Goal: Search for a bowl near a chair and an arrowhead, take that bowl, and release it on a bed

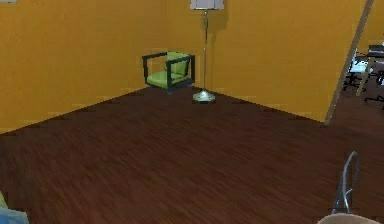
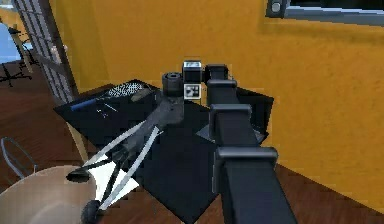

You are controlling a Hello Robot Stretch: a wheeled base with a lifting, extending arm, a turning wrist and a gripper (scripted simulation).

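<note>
The fingers point(image 2: 88, 195) point to seven o'clock, from the tabletop point(image 2: 190, 175) toward a beige round surface point(image 2: 35, 205). Their hold I cannot tell. Delivery to the bed is probably left.

The gripper point(image 2: 85, 195) is black-bodied with 2 pale grey fingers point(image 2: 120, 150), and beside it 2 white squares point(image 2: 192, 72) carry black marks on the dark charcoal arm point(image 2: 240, 160). Beneath it spreads a black tabletop point(image 2: 180, 170), a plain tan round surface point(image 2: 40, 200) lies in the near lower left, and the wall point(image 2: 320, 100) beyond it is flat orange (unpatterned). The armchair point(image 1: 167, 70) has green cushions in a dark frame, over a dark brown wood-grained floor point(image 1: 180, 150).
</note>
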